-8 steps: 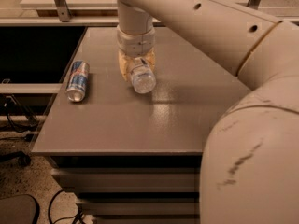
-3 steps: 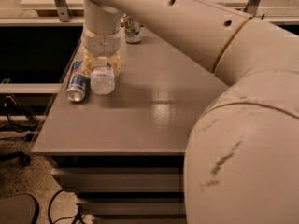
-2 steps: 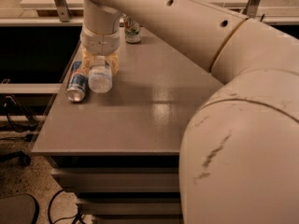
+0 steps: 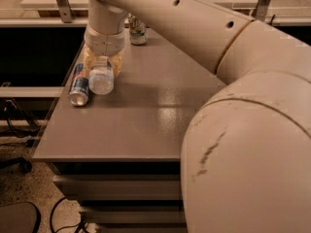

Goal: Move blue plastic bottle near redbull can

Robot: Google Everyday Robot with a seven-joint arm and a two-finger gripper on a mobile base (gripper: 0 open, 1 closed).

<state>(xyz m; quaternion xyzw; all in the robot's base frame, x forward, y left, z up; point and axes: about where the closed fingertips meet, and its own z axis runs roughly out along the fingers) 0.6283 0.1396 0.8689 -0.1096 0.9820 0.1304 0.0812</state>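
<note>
The blue plastic bottle is clear, lies on its side with its base toward me, and sits between the yellowish fingers of my gripper. The gripper comes down from above at the table's left side and is opening around the bottle. The redbull can, blue and silver, lies on its side right next to the bottle's left, near the table's left edge. Bottle and can are almost touching. The bottle's cap is hidden behind the gripper.
A green-and-white soda can stands at the back of the grey table. My large beige arm fills the right and top of the view. Beyond the table's left edge the floor holds cables and a chair base.
The gripper carried the bottle from the table's middle leftward to the redbull can's side. Over the last second it has hardly moved.
</note>
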